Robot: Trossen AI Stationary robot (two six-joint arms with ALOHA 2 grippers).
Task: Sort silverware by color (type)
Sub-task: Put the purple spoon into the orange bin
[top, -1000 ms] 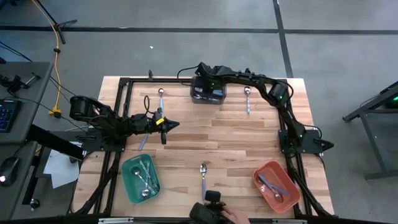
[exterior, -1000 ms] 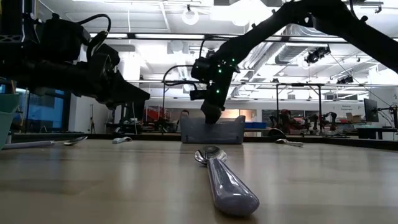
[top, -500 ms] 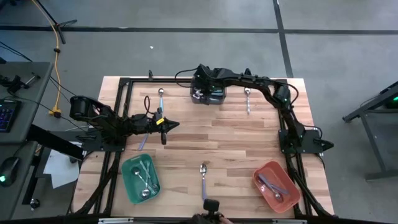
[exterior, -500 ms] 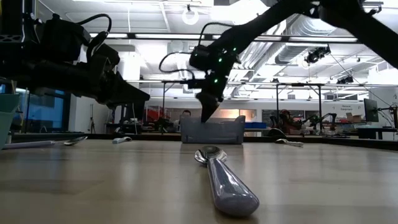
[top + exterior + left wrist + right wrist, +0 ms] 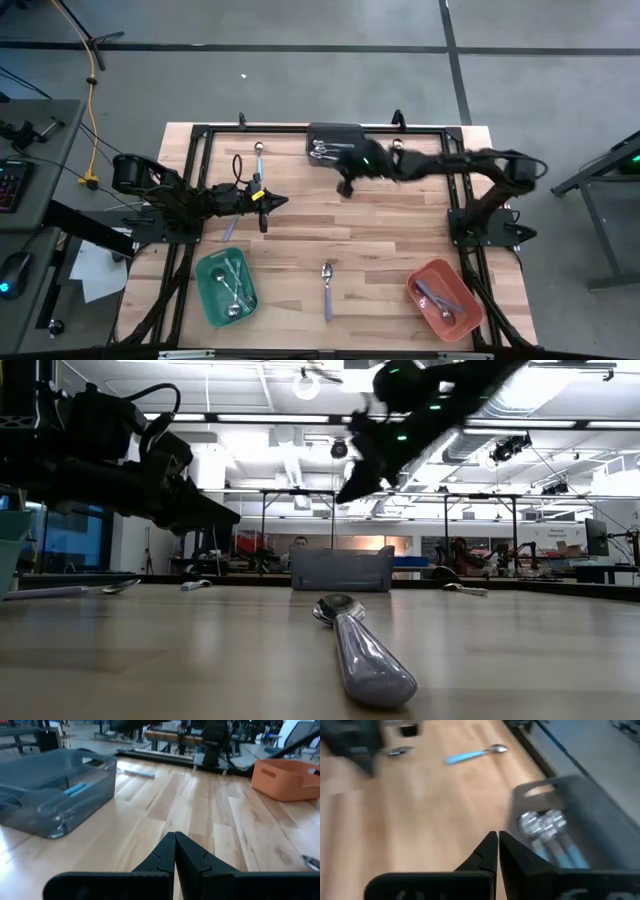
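1. Swinging away from the grey bin (image 5: 334, 143), the right gripper (image 5: 346, 186) now hangs closed and empty just beside it.
2. Blue-handled spoons (image 5: 547, 832) lie in that bin, so that drop looks done.
3. Farther off, the left gripper (image 5: 263, 203) waits closed; a purple spoon (image 5: 327, 283) remains unsorted.

Smooth pale wood table (image 5: 380, 215), translucent grey plastic bin (image 5: 55, 790), shiny metal spoon bowls (image 5: 540, 823), matt orange plastic bin (image 5: 287, 779)

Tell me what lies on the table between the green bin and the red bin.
In the high view, one spoon with a lavender handle lies on the wood between the green bin and the red bin, touching neither.
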